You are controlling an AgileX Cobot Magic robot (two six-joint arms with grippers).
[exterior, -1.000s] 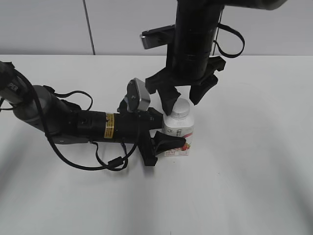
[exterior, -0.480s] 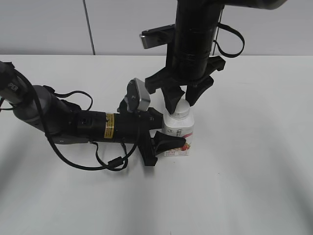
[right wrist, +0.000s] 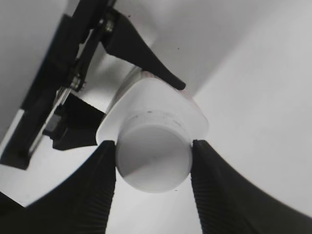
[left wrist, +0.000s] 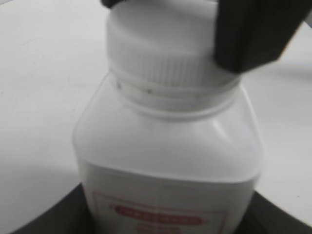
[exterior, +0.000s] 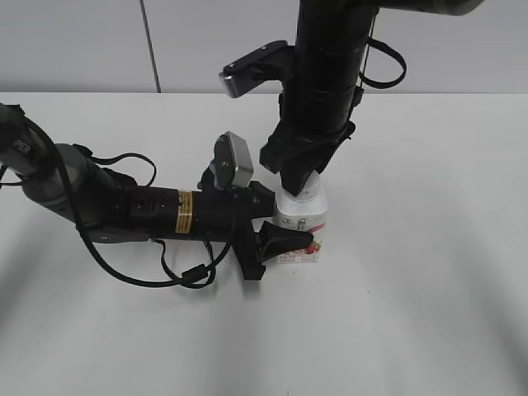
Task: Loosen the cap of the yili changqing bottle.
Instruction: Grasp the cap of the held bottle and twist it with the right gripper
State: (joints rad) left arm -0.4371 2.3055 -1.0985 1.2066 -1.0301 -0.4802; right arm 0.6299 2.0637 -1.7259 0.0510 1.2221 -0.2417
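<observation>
Right hand point(right wrist: 152, 161): descends from above, its two ribbed fingers point(right wrist: 100, 185) clamped on opposite sides of the cap point(right wrist: 153, 163). Left hand point(exterior: 285, 239): reaches in from the left, lying low along the surface point(exterior: 412, 313), clenched on the lower body of the yili changqing bottle point(exterior: 302, 216), one dark finger crossing the label.

The bottle stands upright on the surface near the middle of the exterior view. Its contents cannot be judged through the opaque white wall. The cap sits on the neck; the left wrist view shows its ridged skirt point(left wrist: 161, 58) and the ring below it.

In the exterior view the cap is partly hidden behind the right hand. The label print is blurred in the left wrist view and cannot be read.

Compared with one second ago, the right hand's fingers, then spread around the cap, have closed on it, and its wrist has rotated.
</observation>
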